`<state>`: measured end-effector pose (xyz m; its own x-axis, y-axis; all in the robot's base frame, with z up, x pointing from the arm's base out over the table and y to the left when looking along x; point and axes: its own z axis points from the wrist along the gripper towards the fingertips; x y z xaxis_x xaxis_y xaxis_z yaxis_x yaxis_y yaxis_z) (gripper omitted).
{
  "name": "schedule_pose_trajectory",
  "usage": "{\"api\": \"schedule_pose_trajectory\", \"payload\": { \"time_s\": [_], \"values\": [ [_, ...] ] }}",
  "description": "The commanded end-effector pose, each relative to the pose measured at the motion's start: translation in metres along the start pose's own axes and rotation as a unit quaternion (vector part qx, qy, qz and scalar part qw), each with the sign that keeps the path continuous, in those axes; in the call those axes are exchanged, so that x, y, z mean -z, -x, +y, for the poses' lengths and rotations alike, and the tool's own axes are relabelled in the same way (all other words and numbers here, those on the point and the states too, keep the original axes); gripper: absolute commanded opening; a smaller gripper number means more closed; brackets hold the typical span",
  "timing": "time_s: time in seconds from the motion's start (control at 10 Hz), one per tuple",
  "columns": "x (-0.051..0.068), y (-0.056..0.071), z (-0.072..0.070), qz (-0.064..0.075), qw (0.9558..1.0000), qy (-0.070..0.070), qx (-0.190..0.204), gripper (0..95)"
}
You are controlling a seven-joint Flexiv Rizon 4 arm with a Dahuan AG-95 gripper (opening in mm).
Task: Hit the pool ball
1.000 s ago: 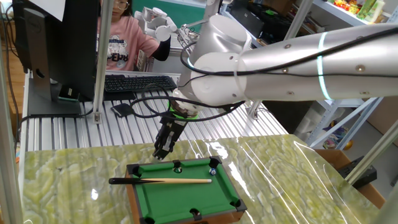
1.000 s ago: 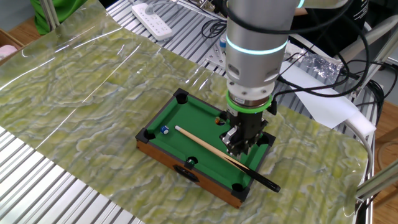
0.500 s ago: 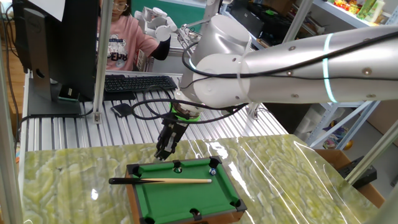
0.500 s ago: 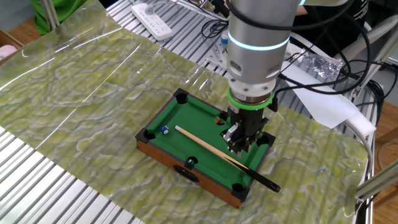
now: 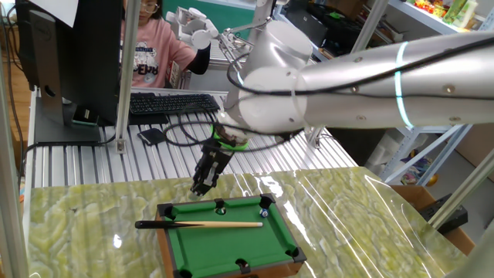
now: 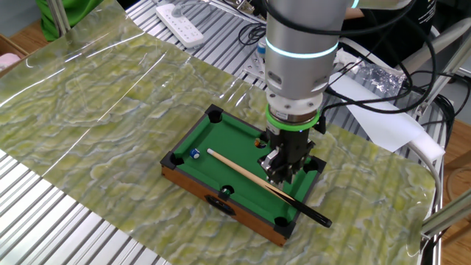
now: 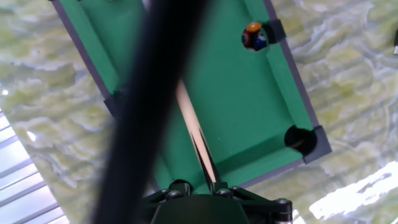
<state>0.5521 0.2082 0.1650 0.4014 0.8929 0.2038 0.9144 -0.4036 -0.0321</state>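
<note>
Both fixed views show the miniature pool table [image 6: 221,158], a green felt bed in a wooden frame with black pocket holes, sitting on the marbled green mat [image 6: 110,110]. On its felt lies the cue stick [image 6: 243,175], thin tan wood running diagonally, its black end [image 6: 313,214] overhanging the frame at about 4 o'clock in the other fixed view. The pool ball [image 6: 195,154], small, glossy and pale bluish, rests on the felt near the pocket at the table's 9 o'clock corner in that view, just beside the cue's tan tip. A second small ball [image 7: 254,36], orange and dark, sits in the side pocket near the gripper, at about 1 o'clock in the hand view. The gripper [image 6: 283,171] hangs over the black-end half of the cue; its fingers are above the stick, not closed on it. In the hand view a blurred dark bar [image 7: 149,112] crosses the frame and covers part of the cue, and the pool ball is out of frame.
</note>
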Motion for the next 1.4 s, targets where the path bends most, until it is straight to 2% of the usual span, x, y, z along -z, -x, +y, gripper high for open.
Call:
{"api": "schedule_pose_trajectory", "payload": {
  "time_s": [0.1,0.4,0.7,0.8,1.0,1.4],
  "values": [
    [-0.0018,-0.0038,0.0079,0.002,1.0,0.004,-0.001,19.0],
    [-0.0025,-0.0053,0.0108,0.001,1.0,0.003,0.005,19.0],
    [-0.0025,-0.0053,0.0108,-0.008,0.9999,0.004,-0.014,19.0],
    [-0.0025,-0.0053,0.0108,-0.007,0.9999,0.004,-0.012,38.0],
    [-0.0025,-0.0053,0.0108,-0.003,0.9999,0.004,0.015,38.0],
    [-0.0025,-0.0053,0.0108,-0.007,0.9997,0.004,0.022,38.0]
  ]
}}
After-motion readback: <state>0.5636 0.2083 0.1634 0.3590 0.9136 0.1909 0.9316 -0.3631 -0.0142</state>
